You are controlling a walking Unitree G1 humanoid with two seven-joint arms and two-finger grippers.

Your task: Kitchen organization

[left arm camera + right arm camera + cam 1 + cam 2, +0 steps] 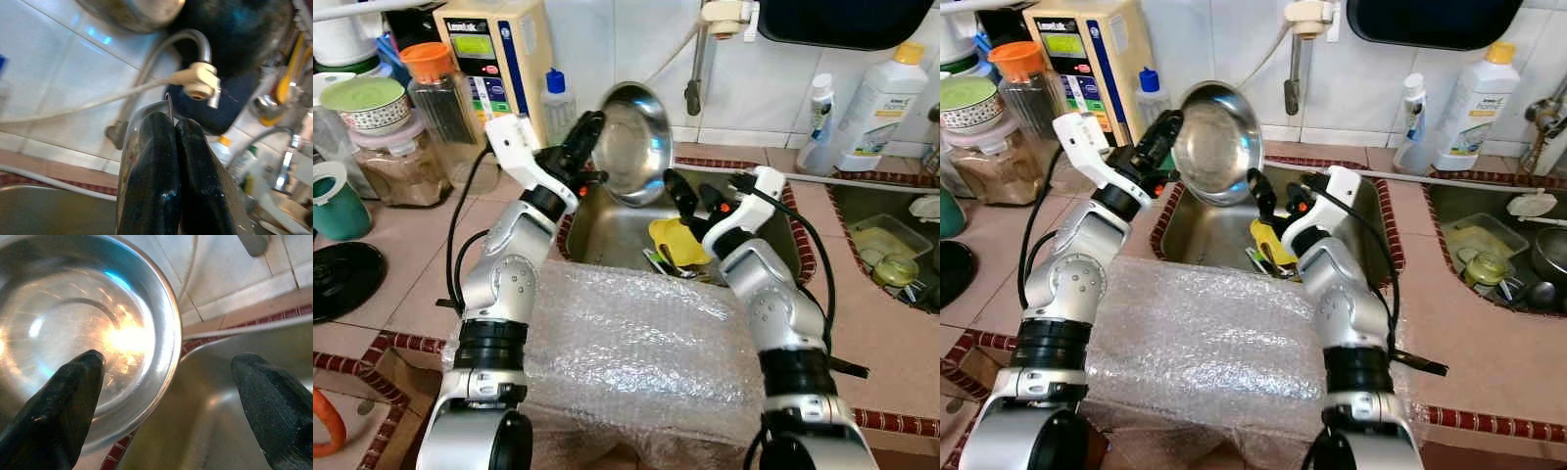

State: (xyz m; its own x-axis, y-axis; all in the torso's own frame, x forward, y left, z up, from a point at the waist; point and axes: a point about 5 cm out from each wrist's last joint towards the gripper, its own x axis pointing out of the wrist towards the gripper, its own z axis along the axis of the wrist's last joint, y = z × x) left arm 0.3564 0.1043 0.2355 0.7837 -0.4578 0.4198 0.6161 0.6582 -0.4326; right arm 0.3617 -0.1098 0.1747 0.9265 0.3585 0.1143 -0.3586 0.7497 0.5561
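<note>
Stainless steel bowl (633, 142) held up on edge above the back left part of the steel sink (617, 230), hollow side facing the robot, its top in front of the white tiled wall. Left gripper (590, 147) has its two black fingers closed tight on the bowl's left rim; in the left wrist view the fingers (156, 181) press together with the thin rim between them. Right gripper (695, 201) sits over the sink just right of and below the bowl, fingers spread wide, nothing in them; the right wrist view looks between the fingers (58, 406) at the bowl's shiny inside, not touching. In the sink below the right gripper: a yellow item (675, 240) and some metal utensils (661, 262), type unclear. Bubble wrap (636, 343) covers the counter edge in front of the sink, beneath both arms. Left counter: a jar with an orange lid (445, 103), a green bowl (367, 98), a water purifier (499, 54). Right of sink: white bottle (881, 103) against the wall.
</note>
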